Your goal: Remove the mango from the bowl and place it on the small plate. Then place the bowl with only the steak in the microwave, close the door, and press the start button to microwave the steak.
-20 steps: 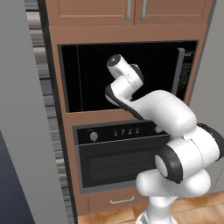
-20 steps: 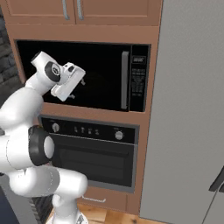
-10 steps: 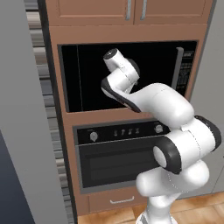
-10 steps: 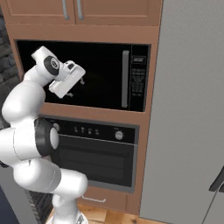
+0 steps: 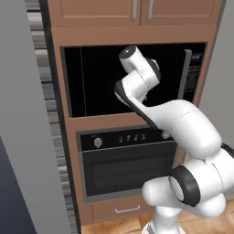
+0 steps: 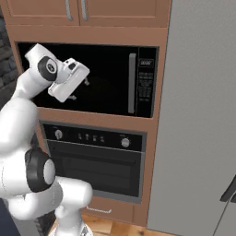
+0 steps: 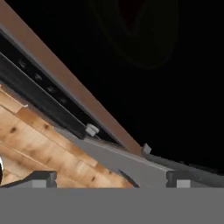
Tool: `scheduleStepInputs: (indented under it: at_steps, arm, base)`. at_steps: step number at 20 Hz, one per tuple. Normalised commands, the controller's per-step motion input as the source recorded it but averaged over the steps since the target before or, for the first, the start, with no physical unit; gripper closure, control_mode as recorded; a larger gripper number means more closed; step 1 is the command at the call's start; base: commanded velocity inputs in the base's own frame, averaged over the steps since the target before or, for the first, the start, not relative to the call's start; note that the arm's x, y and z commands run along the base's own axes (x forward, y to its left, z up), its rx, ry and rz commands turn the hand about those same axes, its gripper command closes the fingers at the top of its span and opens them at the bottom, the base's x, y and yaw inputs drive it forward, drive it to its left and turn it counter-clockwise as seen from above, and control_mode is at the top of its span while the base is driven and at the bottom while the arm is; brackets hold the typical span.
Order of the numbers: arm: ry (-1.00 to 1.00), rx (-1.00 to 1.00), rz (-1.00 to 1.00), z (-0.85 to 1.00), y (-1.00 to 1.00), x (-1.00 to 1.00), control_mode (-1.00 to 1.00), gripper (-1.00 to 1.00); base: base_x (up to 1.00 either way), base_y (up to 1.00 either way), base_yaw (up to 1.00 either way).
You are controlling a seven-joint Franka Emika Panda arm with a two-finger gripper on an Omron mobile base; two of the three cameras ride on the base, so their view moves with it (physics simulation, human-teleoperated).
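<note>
A home kitchen is showing here: a black built-in microwave is sitting in wooden cabinetry, a black wall oven lying at six o'clock below it, cabinet doors at twelve, a grey refrigerator at three.

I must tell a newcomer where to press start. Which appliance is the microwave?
In the brown cabinet column beside the tall grey fridge, it is the upper black box, the microwave. Unlike the oven below with round knobs, it has a vertical handle and keypad strip.
</note>
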Motion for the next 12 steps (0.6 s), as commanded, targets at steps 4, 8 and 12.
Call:
scheduleStepInputs:
  at_steps: [4,8,12]
  arm:
    - [-0.33,0.06,0.12,0.0,-0.62,-1.0,-1.0,-1.0]
    - [-0.28,0.09,0.17,0.0,-0.73,-1.0,-1.0,-1.0]
    - [-0.24,0.14,0.19,0.0,-0.79,-1.0,-1.0,-1.0]
  base:
    - [0.0,0.0,0.0]
    - [0.0,0.0,0.0]
    - [0.0,0.0,0.0]
